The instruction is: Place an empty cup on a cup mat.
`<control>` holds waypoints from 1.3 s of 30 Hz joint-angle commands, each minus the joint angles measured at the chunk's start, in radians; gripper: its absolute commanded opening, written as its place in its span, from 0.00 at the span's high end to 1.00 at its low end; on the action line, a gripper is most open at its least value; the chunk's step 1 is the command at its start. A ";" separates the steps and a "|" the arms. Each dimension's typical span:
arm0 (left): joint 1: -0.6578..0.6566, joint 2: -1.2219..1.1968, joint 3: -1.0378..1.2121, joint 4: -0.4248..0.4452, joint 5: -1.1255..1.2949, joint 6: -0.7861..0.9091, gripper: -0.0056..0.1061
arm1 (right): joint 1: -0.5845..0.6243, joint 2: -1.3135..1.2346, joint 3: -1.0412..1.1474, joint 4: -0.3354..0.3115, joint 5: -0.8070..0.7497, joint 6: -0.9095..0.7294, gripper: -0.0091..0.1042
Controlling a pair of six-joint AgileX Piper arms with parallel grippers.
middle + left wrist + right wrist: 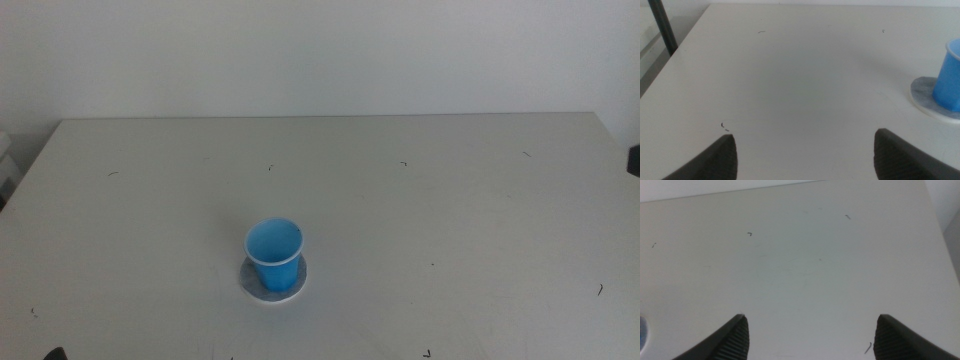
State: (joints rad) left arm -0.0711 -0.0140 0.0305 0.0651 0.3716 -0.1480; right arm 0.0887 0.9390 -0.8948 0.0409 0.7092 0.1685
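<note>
Left pincer [805, 150]: spread wide over bare bench [790, 75], holding nothing, touching nothing; cup [949, 77] and mat [925, 92] seen off to one side of it, well clear of the jaws. Right pincer [810, 335]: likewise spread wide, empty, over bare bench with a few dark specks.

Middle view: showed neither pincer clearly, only a dark scrap at the bottom edge near the left corner and another at the right edge, not identifiable. Showed the whole cup [274, 256] and mat [273, 281] together, left of centre and toward the near edge of the bench [450, 200]. Left wrist view: caught only part of the cup's wall and part of the mat. Right wrist view: at most a bluish sliver at the frame's edge, too little to name.

Cup: bright blue, tapered, upright, pale rim, blue inside, empty. Stood on the mat, roughly centred. Mat: flat, round, mottled grey, pale edge, peeking out all round the cup's base.
</note>
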 commanded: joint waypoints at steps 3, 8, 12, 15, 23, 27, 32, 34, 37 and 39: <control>0.001 -0.009 -0.006 0.000 -0.067 -0.011 0.01 | -0.045 -0.204 0.139 -0.005 -0.153 -0.057 0.36; 0.001 -0.009 -0.006 0.000 -0.067 -0.011 0.01 | -0.045 -0.442 0.291 -0.005 -0.188 -0.083 0.36; 0.001 -0.009 -0.006 0.000 -0.067 -0.011 0.01 | -0.045 -0.614 0.357 -0.010 -0.194 -0.100 0.36; 0.001 -0.009 -0.006 0.000 -0.067 -0.011 0.01 | -0.045 -0.735 0.400 -0.009 -0.204 -0.105 0.36; 0.001 -0.009 -0.006 0.000 -0.067 -0.011 0.01 | -0.045 -0.907 0.511 -0.013 -0.318 -0.102 0.36; 0.001 -0.009 -0.006 0.000 -0.067 -0.011 0.01 | -0.044 -0.961 0.662 -0.013 -0.542 -0.100 0.36; 0.001 -0.009 -0.006 0.000 -0.067 -0.011 0.01 | -0.044 -0.976 0.804 -0.019 -0.606 -0.100 0.36; 0.001 -0.009 -0.006 0.000 -0.067 -0.011 0.01 | -0.044 -0.976 0.839 -0.041 -0.605 -0.100 0.36; 0.001 -0.009 -0.006 0.000 -0.067 -0.011 0.01 | -0.044 -0.976 0.879 -0.074 -0.606 -0.100 0.36; 0.001 -0.009 -0.006 0.000 -0.067 -0.011 0.01 | -0.044 -0.976 0.898 -0.102 -0.606 -0.100 0.36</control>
State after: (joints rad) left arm -0.0711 -0.0140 0.0305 0.0651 0.3716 -0.1480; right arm 0.0514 -0.0129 0.0169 -0.0242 0.1886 0.0766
